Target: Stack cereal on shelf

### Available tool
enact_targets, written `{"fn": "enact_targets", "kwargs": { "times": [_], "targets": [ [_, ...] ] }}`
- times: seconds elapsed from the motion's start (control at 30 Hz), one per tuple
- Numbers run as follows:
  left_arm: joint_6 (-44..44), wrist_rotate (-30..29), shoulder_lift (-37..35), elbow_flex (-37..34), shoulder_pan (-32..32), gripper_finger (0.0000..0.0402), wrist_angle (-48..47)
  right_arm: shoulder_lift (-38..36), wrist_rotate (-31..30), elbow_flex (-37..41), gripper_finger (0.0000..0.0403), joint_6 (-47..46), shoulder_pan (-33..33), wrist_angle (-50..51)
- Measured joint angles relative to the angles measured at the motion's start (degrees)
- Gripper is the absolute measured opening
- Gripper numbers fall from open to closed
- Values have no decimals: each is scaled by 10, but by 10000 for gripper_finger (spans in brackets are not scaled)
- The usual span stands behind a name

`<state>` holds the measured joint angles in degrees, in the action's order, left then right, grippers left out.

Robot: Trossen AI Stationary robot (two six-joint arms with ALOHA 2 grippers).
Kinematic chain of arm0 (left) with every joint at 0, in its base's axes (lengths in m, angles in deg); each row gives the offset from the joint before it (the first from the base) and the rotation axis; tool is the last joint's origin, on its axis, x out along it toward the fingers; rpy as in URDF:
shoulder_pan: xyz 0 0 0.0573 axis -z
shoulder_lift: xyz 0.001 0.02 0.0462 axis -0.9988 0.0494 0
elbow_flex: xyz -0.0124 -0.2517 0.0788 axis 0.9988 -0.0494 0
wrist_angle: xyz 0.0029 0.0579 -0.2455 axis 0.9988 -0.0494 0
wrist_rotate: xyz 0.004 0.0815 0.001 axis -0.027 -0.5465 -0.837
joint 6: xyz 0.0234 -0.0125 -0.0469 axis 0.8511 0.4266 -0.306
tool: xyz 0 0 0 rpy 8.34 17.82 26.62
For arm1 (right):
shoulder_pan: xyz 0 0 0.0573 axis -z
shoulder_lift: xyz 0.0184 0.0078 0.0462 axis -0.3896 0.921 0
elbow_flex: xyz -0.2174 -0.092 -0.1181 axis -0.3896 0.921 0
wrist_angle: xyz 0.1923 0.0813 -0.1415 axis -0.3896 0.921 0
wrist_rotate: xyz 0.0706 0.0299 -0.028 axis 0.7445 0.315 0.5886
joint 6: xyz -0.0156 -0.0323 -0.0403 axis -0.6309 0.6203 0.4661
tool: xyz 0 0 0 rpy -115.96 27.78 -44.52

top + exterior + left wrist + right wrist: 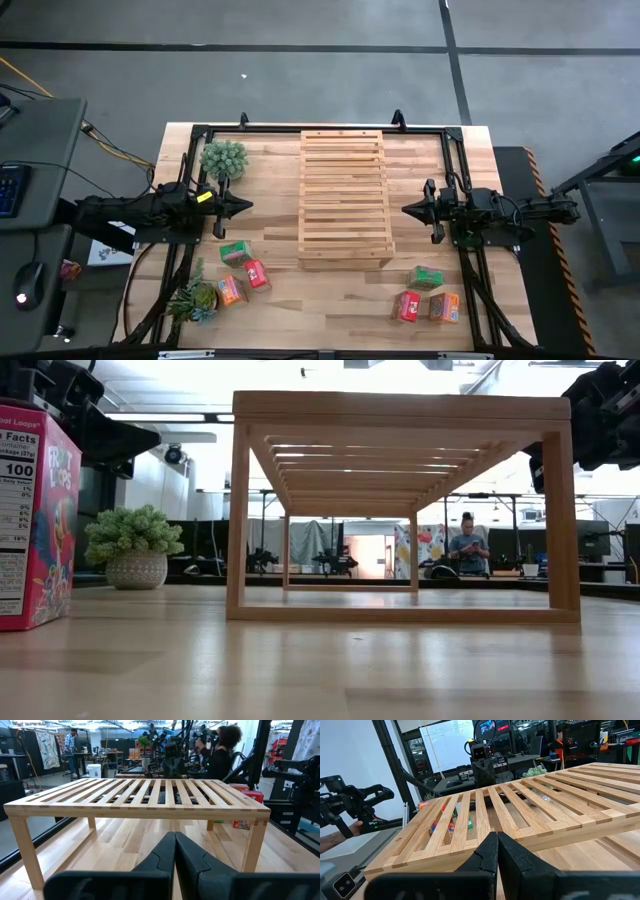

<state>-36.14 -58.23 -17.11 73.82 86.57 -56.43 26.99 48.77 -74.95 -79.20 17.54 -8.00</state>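
High view: small light stiff cardboard cereal boxes (245, 272) look best pinched across narrow sides; left gripper (243, 206) and right gripper (408, 209) closed, empty.

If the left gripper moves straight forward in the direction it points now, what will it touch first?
Probably the shelf. The shut left gripper points at the shelf's near side, and its wrist view shows the fingertips about level with the slatted top, so it may strike the top edge or skim just under it; depth is unclear.

Grey concrete floor (300, 90) with dark seams — bright lab desks (600, 575) behind.
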Motion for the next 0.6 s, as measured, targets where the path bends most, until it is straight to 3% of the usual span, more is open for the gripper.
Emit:
{"fn": "enact_targets", "kwargs": {
  "times": [0.1, 0.33, 0.5, 0.6],
  "targets": [
    [0, 0, 0, 0, 0, 0, 0, 0, -4, 0, 0, 4, 0, -7],
    [0, 0, 0, 0, 0, 0, 0, 1, -126, 0, 0, 50, 2, -118],
    [0, 0, 0, 0, 0, 0, 0, 16, -79, 0, 4, 57, 2, -311],
    [0, 0, 0, 0, 0, 0, 0, 45, -37, -23, 29, 71, 0, -329]
  ]
}}
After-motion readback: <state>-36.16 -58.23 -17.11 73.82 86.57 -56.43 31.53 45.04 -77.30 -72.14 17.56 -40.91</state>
